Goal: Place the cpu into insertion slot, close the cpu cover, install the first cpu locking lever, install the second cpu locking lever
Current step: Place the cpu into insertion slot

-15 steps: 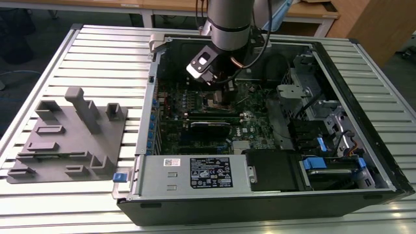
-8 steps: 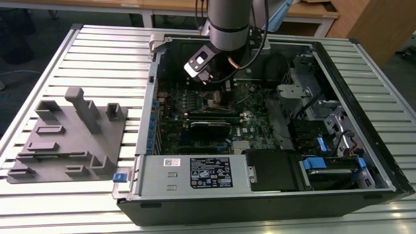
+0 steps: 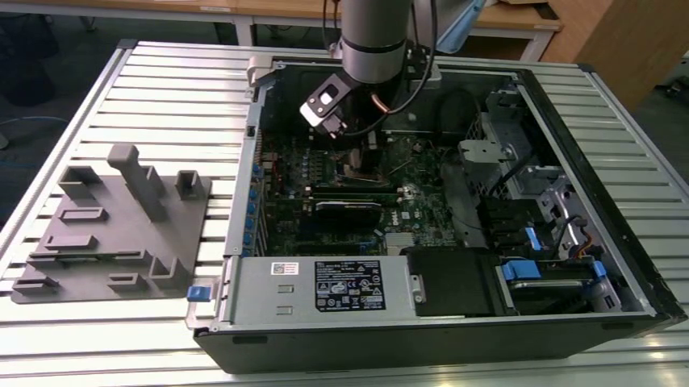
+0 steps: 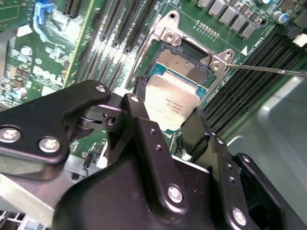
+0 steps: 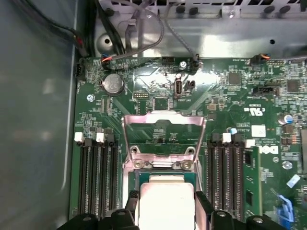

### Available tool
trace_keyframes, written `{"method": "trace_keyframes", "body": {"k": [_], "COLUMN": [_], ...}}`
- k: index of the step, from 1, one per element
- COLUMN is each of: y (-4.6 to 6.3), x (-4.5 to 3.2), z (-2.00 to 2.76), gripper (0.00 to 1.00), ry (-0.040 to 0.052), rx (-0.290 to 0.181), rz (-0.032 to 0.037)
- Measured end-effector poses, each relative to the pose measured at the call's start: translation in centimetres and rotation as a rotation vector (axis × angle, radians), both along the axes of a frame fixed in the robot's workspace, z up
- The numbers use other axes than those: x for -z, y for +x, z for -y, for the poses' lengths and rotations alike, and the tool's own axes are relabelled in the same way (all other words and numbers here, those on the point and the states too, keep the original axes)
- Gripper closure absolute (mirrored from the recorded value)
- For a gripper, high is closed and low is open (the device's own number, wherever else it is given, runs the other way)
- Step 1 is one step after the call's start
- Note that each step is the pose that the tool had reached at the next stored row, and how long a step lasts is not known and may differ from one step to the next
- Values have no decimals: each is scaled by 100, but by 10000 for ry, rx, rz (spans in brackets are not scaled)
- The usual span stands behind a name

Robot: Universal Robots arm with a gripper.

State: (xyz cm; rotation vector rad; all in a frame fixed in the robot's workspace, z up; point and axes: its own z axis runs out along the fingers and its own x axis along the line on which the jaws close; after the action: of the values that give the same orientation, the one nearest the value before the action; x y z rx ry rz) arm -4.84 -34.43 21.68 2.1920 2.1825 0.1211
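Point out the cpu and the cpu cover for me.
cpu [image 4: 172, 103], second wrist view, middle of its silvery top.
cpu cover [image 5: 163, 119], first wrist view, free-end bar of the open frame.

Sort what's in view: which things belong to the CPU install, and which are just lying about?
Job: the cpu in the gripper over the socket; the cpu cover, open; a locking lever.
Idle: grey fixture block, power supply box, coin battery.
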Motion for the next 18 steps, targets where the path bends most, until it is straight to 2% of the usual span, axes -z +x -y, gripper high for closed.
{"method": "trace_keyframes", "body": {"k": [8,18], "y": [-2,-39], "x": [101,154], "z": [-13,-13], "gripper": [46,46], "ry": [15,16], "rx": [1,-1], "rz": [-1,0]}}
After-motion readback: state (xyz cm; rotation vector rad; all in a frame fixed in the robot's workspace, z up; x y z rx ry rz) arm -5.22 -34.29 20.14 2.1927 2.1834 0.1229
